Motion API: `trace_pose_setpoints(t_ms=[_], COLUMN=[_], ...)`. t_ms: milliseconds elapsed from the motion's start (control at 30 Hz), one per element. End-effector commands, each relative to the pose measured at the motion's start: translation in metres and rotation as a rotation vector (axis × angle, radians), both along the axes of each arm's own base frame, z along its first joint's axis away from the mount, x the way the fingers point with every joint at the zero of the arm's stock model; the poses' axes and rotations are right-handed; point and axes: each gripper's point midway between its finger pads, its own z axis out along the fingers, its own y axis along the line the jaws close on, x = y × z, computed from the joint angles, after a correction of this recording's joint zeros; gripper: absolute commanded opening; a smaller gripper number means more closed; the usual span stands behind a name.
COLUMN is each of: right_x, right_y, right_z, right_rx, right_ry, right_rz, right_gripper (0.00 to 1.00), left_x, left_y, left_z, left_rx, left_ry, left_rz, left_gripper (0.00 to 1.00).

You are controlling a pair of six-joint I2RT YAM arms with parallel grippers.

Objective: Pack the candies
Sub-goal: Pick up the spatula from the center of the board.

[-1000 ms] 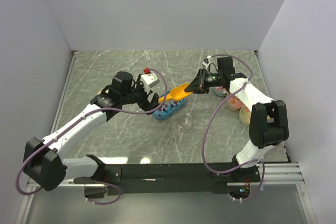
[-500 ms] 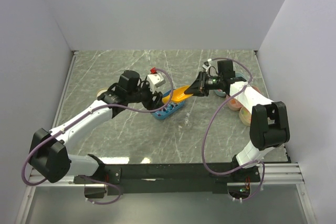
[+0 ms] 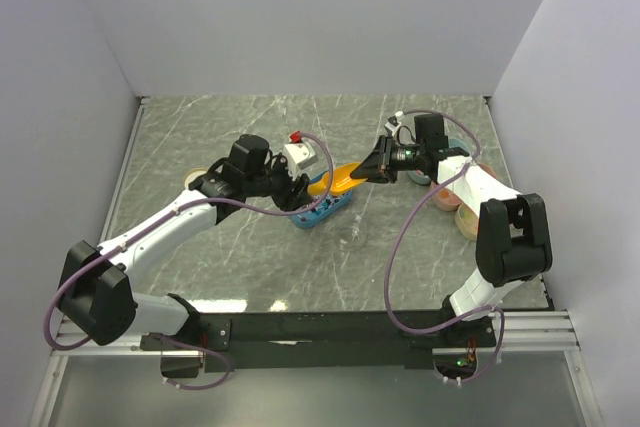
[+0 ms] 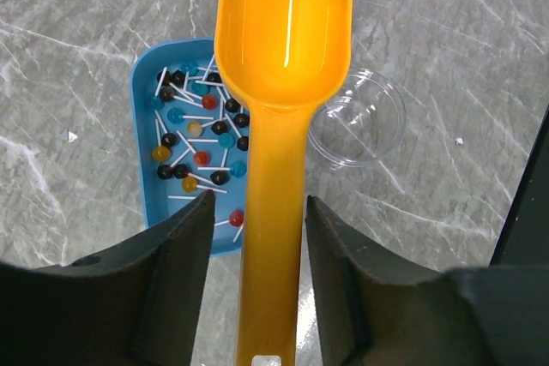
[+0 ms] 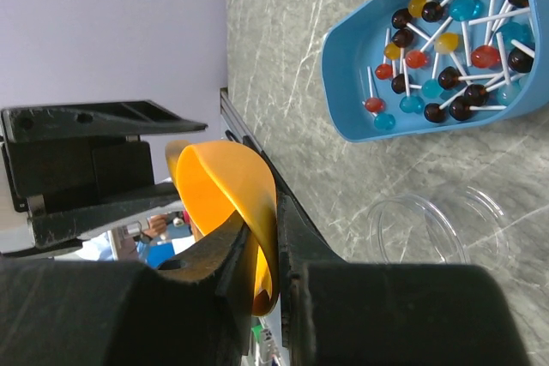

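Observation:
The candies (image 4: 196, 136) are tiny lollipops, blue, dark, red and yellow, on white sticks. They lie in a blue tray (image 4: 140, 117). An orange scoop (image 4: 283, 57) hangs over the tray's right edge. My right gripper (image 5: 262, 212) is shut on the rim of the scoop's bowl (image 5: 227, 186). My left gripper (image 4: 257, 203) is open, with the scoop's handle running between its fingers and a gap on each side. In the top view the left gripper (image 3: 303, 190) and right gripper (image 3: 372, 170) face each other across the scoop (image 3: 338, 180), above the tray (image 3: 335, 209).
A clear empty plastic cup (image 4: 360, 117) stands just right of the tray and also shows in the right wrist view (image 5: 437, 229). Bowls of other sweets (image 3: 445, 197) (image 3: 468, 219) sit at the right by the right arm. A small round lid (image 3: 197, 177) lies at the left.
My left gripper has moved right and forward towards the scoop, and the handle now lies between its open fingers. The right gripper with the scoop has barely shifted.

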Motion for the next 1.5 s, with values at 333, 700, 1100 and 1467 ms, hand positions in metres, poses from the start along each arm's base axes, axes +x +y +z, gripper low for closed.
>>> trace_pose_setpoints(t_ms=[333, 700, 1100, 1467], right_x=[-0.003, -0.002, -0.004, -0.002], right_y=[0.001, 0.002, 0.007, 0.013], right_z=[0.003, 0.003, 0.002, 0.004], right_rx=[0.027, 0.040, 0.044, 0.050], right_ry=[-0.009, -0.005, 0.004, 0.011], right_rz=[0.020, 0.025, 0.039, 0.059], right_gripper=[0.00, 0.00, 0.00, 0.00], left_x=[-0.002, -0.007, -0.003, -0.005], left_y=[0.000, 0.001, 0.002, 0.002], left_z=[0.030, 0.020, 0.013, 0.009], left_rx=[-0.051, -0.046, -0.031, -0.029], left_ry=[-0.080, -0.054, -0.050, -0.051], left_rz=[-0.009, -0.031, -0.019, -0.027], left_gripper=[0.47, 0.56, 0.48, 0.44])
